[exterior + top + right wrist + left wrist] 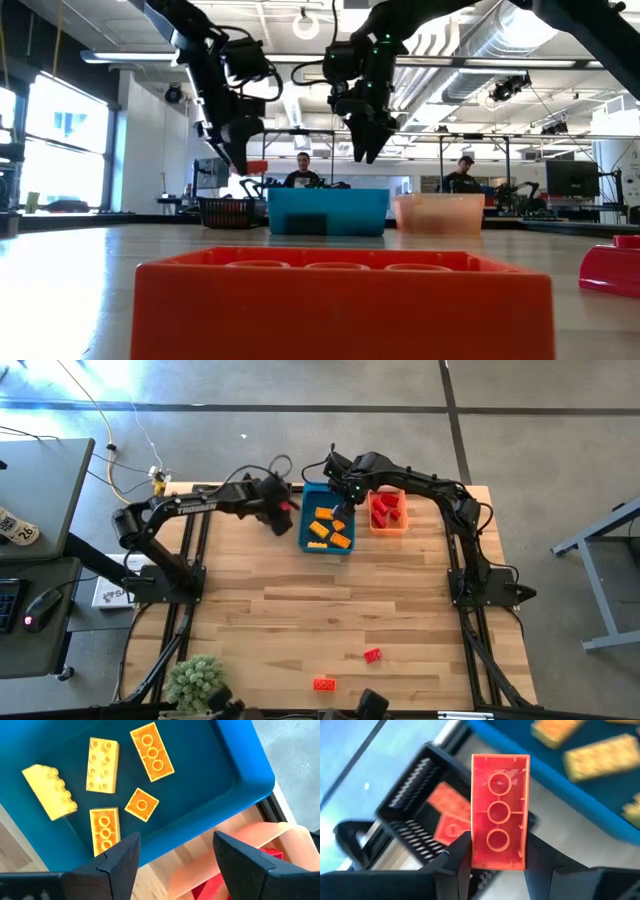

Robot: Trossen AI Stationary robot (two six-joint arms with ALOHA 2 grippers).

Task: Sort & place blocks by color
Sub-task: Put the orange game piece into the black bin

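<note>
Red studded plastic brick (499,812) pinched in left hand (492,857) over black slatted bin (415,815) for colour-matched release; right hand (175,852) wide, empty above blue bin (225,785).

Five yellow-orange blocks (103,764) lie in the blue bin (210,795). Two red blocks (372,654) sit on the table (300,620), one red block (499,810) is held, and more, uncountable, fill the orange bin (388,528). Three bins appear, counting the black bin (415,805).
</note>
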